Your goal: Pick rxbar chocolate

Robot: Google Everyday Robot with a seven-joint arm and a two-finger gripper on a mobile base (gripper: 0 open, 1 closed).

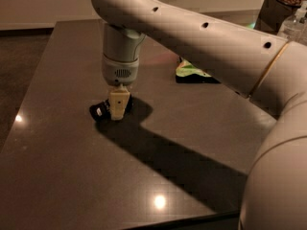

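The rxbar chocolate (pixel 99 111) is a small flat black wrapper with white text. It lies on the dark table (pixel 62 176), left of centre. My gripper (pixel 118 111) hangs straight down from the white arm. Its cream tip is at the table surface, over the bar's middle, and covers part of the bar. I see both ends of the bar sticking out past the gripper. The arm's shadow falls across the table to the right.
A green chip bag (pixel 192 72) lies on the table behind and to the right of the gripper, partly hidden by the arm. A dark container (pixel 276 11) and a clear bottle (pixel 296 25) stand at the far right. The table's front edge is near.
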